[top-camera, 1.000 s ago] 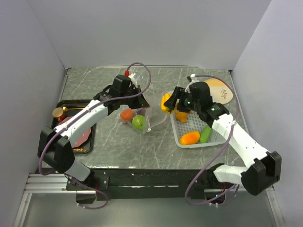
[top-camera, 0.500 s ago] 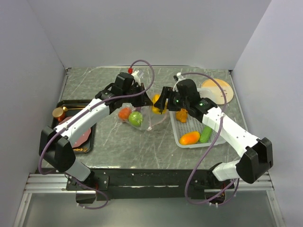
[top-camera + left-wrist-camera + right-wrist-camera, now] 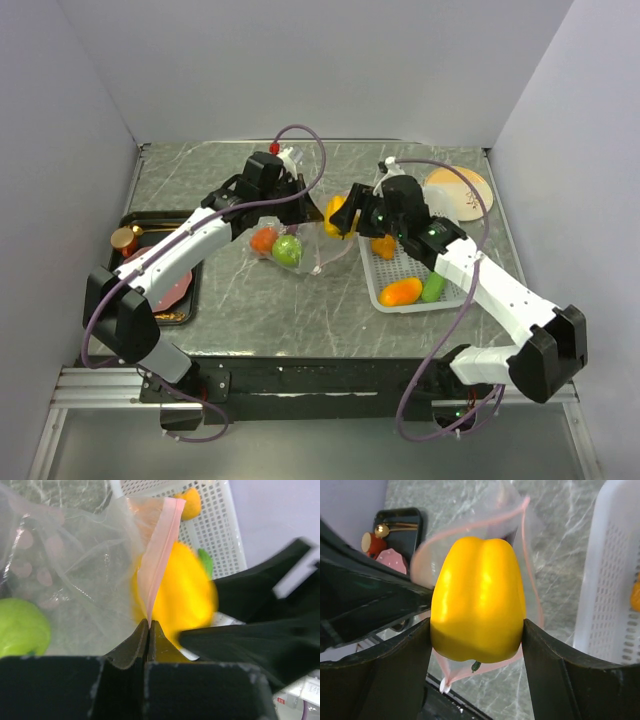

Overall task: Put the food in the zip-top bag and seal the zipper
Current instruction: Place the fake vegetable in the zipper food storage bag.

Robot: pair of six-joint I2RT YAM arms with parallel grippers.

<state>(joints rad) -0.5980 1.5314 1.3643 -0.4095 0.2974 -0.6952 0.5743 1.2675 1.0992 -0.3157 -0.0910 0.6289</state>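
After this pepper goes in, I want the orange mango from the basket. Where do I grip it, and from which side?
Grip the orange mango across its narrow middle, descending from straight above. It lies flat in the white basket, long axis roughly left to right, so close front to back. The green cucumber sits by its right end, so an end-on grip would likely foul.

This is a robotics lab test cell: plain pale partition walls (image 3: 320,70) box in a grey marbled counter (image 3: 250,300), a white-and-black left arm (image 3: 190,250) and right arm (image 3: 485,285) trailing purple cables (image 3: 300,133) stand bolted by a bare aluminium rail (image 3: 95,385) at its near edge, and the produce is glossy toy fruit (image 3: 400,292).
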